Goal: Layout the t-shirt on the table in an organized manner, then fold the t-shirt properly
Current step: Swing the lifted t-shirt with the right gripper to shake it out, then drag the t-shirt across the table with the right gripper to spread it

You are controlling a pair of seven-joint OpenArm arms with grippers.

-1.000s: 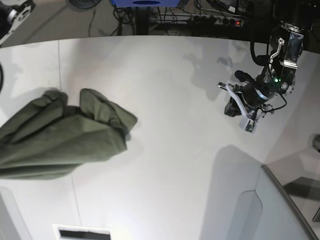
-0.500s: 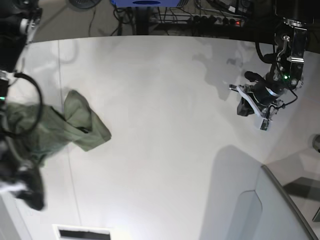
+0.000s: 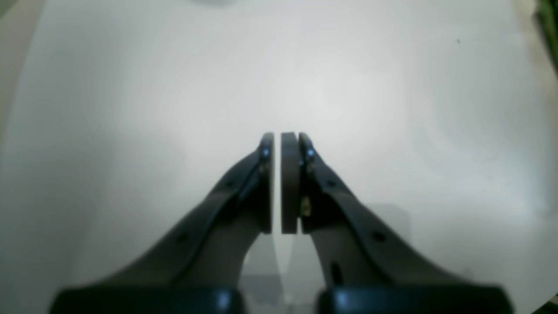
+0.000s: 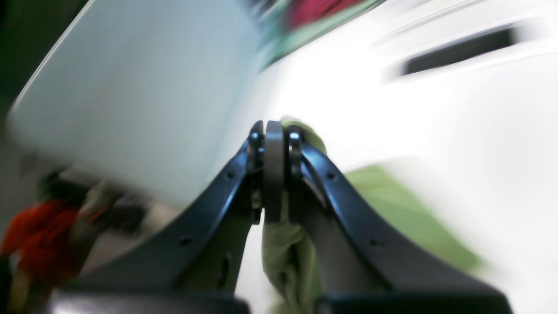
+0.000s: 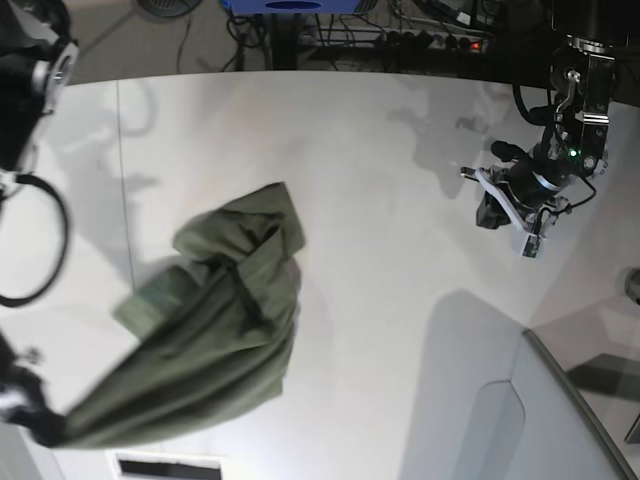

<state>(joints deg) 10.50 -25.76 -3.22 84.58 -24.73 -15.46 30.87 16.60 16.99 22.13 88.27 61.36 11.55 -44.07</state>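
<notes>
— Well, where's the t-shirt (image 5: 215,340)?
— Bunched near the tabletop's (image 5: 360,160) left front corner, clamped in the right gripper's (image 4: 273,131) jaws.
— And the left gripper (image 3: 281,141)?
— Jaws together, empty, near the right edge.

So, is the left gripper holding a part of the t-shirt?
No, in the left wrist view the left gripper has its jaws shut on nothing, with only the bare white table behind it.
</notes>
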